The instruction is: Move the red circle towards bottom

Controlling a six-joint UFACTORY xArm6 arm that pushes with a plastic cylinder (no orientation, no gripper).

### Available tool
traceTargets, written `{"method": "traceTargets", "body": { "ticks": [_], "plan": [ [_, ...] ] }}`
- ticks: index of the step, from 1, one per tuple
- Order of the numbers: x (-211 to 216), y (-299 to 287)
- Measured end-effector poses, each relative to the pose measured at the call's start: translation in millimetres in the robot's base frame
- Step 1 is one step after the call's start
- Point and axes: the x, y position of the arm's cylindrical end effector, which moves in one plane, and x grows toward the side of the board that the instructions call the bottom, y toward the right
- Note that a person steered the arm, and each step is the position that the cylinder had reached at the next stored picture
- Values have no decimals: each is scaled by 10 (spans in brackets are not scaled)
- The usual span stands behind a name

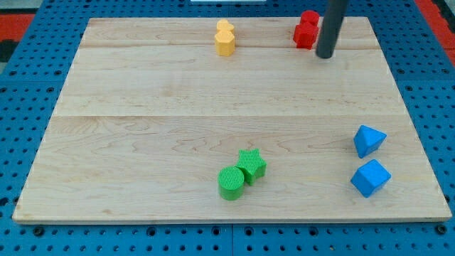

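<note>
Red block (306, 30), shape unclear, hugs the counter's (142, 107) top edge; our tip (325, 55) sits just right of it, bare wood below; no fingers.

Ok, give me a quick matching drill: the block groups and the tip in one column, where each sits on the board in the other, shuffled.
Things:
1. red blocks
2. yellow blocks
3. green blocks
4. blue blocks

Places:
A. bottom centre
B. right side, lower half
C. top edge, just left of my tip
D. top edge, near the middle

Pairs: 1-C, 2-D, 3-A, 4-B
</note>
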Motion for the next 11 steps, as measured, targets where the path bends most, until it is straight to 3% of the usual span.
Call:
{"method": "traceTargets", "body": {
  "ticks": [2, 3, 4, 6, 8, 9, 10, 11],
  "plan": [
    [-609, 571],
    [-830, 36],
    [-853, -522],
    [-858, -781],
    [-533, -871],
    [-798, -862],
    [-754, -1055],
    [-429, -1105]
  ]
}}
